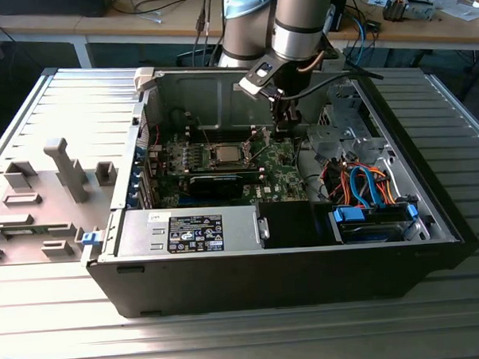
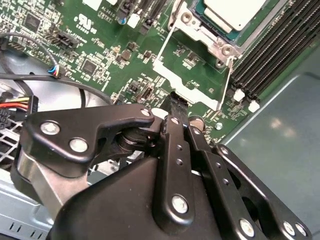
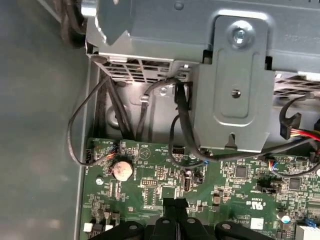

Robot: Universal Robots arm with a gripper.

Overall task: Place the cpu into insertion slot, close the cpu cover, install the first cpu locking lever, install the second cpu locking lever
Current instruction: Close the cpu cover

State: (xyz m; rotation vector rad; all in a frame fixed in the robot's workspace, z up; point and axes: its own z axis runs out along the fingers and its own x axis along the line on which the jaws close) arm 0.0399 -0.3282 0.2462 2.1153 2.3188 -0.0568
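Hovering gripper [image 2: 177,101], fingers together, just beside open cpu cover [image 2: 190,90]; cpu [image 2: 235,12] beyond.

Even, bright room light fell from above in the exterior view, leaving a pale sheen on the ribbed metal table [image 1: 254,338] while the inside of the open computer case [image 1: 291,273] lay in shadow. In the second wrist view the cpu [image 2: 235,12] glared almost white on top. In the first wrist view the case wall [image 3: 40,125] looked dim, perhaps shaded.
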